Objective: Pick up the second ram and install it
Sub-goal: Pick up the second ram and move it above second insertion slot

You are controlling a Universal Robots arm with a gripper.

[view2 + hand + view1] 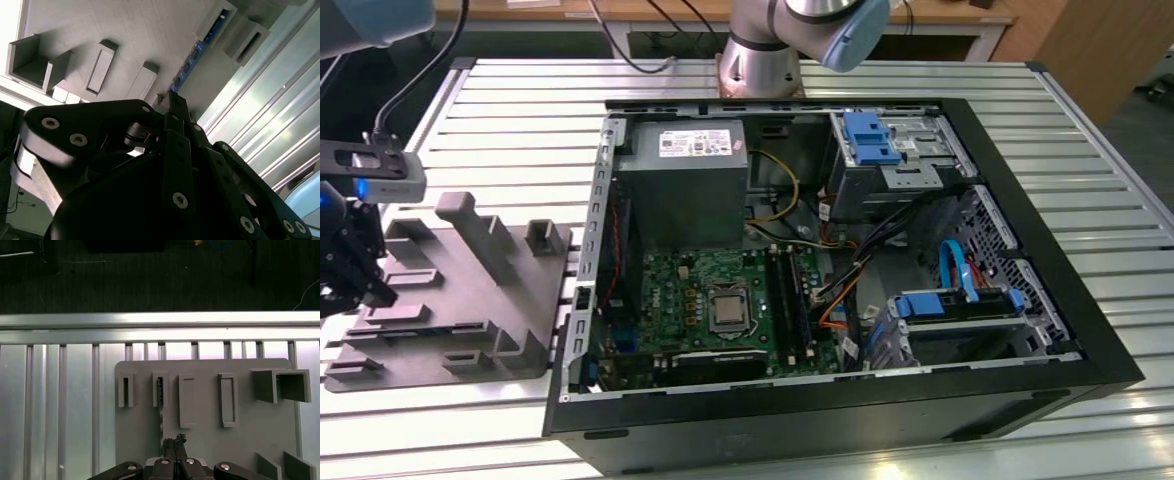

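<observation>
Second ram [161, 407]: stands on its long edge on the grey holder plate [250, 430], one end seated in a narrow upright pocket of the plate. In the second wrist view it shows as a blue strip with dark chips [197, 47] running out of that pocket across the plate [125, 30].

Gripper [175, 441]: directly over the plate, fingers pressed together with no gap between them. Tips [174, 102] sit near the ram, well short of its other end. Cannot tell whether they touch it.

Exterior view: gripper [354, 270] hangs above the plate's [467, 300] edge farthest from the computer case [1014, 250]. The plate lies flat on the slatted aluminium table [520, 110]. The case lies open just beside the plate, on the exterior view's right of it, with the green motherboard [670, 285] and grey power-supply box [680, 190] exposed.
</observation>
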